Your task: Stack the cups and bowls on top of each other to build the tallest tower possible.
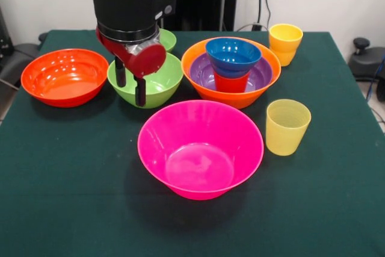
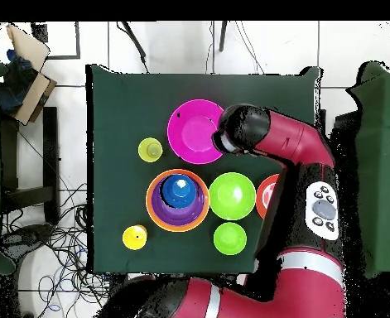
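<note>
My gripper [image 1: 130, 82] is open and empty, its two black fingers [image 1: 140, 91] hanging at the left near side of the medium green bowl [image 1: 157, 79]; I cannot tell if they touch it. The tower [image 1: 231, 91] is the large orange bowl holding the purple bowl [image 1: 260, 75], a red-orange cup [image 1: 231, 82] and the blue bowl [image 1: 233, 56] on top. It also shows in the overhead view [image 2: 177, 199]. The pink bowl [image 1: 200, 148], red-orange bowl [image 1: 65, 76], small green bowl [image 1: 168, 40], yellow cup [image 1: 285, 43] and paler yellow cup [image 1: 287, 126] stand apart.
In the overhead view the arm [image 2: 297, 157] reaches over the table's right side and hides part of the red-orange bowl [image 2: 265, 195]. The green tablecloth [image 1: 72, 197] ends at the table edges. Cables and boxes lie on the floor to the left.
</note>
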You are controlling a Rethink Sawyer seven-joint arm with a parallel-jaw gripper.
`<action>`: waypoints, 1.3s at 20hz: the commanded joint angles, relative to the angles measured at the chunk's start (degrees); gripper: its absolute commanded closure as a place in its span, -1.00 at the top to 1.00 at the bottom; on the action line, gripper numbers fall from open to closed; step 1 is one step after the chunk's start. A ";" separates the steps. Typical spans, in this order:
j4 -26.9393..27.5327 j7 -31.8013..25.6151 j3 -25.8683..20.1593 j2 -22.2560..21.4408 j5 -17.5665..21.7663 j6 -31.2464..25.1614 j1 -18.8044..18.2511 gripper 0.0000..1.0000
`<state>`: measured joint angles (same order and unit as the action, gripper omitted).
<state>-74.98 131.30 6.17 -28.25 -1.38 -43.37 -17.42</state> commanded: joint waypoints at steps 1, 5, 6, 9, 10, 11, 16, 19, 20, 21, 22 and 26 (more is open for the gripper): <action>-8.68 3.51 -4.89 4.50 0.19 4.67 0.18 1.00; -9.89 3.69 -4.34 4.46 -0.41 1.55 0.48 1.00; -10.29 3.70 -4.48 4.35 -0.68 1.32 0.36 1.00; -11.89 4.84 -3.89 4.13 -0.73 2.23 0.83 1.00; -12.10 4.99 -3.74 4.18 -0.62 2.68 0.93 1.00; -12.64 5.04 -3.81 4.31 -0.64 3.21 0.80 1.00; -13.85 5.71 -2.89 4.58 -0.27 4.43 1.04 1.00; -14.36 6.42 -2.54 4.88 -0.39 5.72 1.36 1.00; -14.50 6.63 -2.34 4.96 -0.29 6.28 1.53 1.00; -14.86 7.10 -1.99 5.19 -0.09 7.63 1.75 1.00; -15.06 7.24 -1.87 5.33 -0.03 8.38 1.81 1.00; -15.51 7.53 -1.20 6.21 0.56 11.45 2.12 1.00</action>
<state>-86.91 131.30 7.19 -24.80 -1.47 -39.38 -16.99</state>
